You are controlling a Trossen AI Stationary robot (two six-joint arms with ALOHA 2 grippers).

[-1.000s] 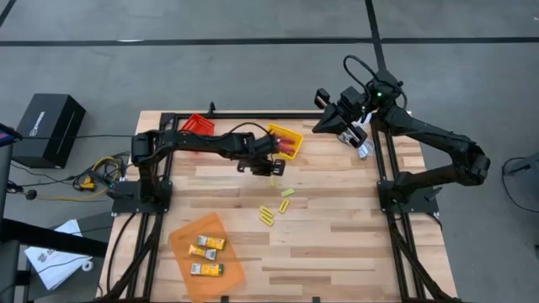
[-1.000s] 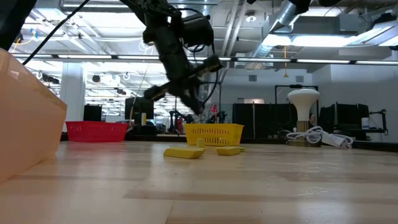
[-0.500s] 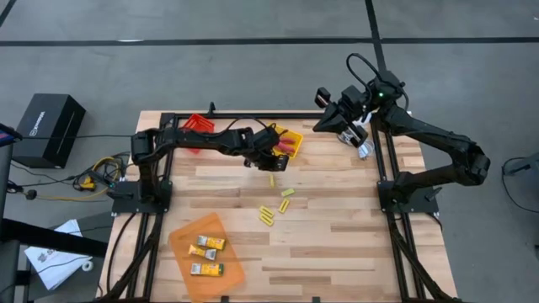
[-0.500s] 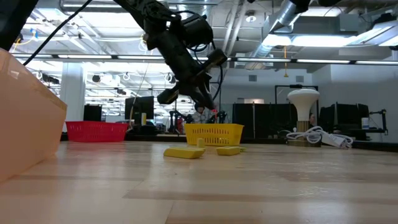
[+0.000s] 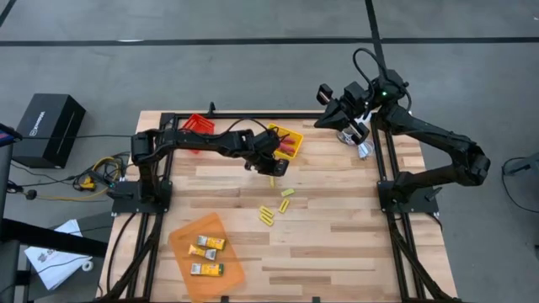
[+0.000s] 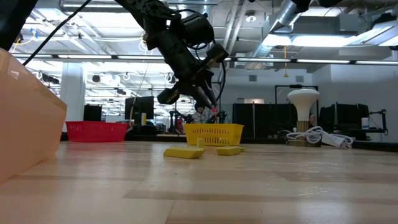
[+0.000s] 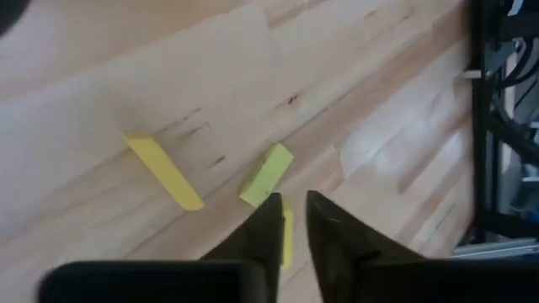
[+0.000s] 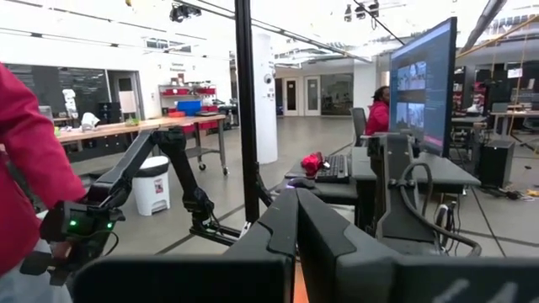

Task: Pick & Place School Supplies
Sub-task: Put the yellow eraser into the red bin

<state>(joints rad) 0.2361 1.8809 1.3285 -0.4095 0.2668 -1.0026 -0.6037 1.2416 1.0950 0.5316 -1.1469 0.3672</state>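
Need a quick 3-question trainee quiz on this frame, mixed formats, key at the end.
1. True or false: yellow-and-white packs lie in the orange tray.
2. The right pincer is: A over the orange tray; B by the table's far edge, away from the trays; C inside the yellow tray.
3. Which tray is the left pincer beside?

Key: 1 true. 2 B. 3 the yellow tray.
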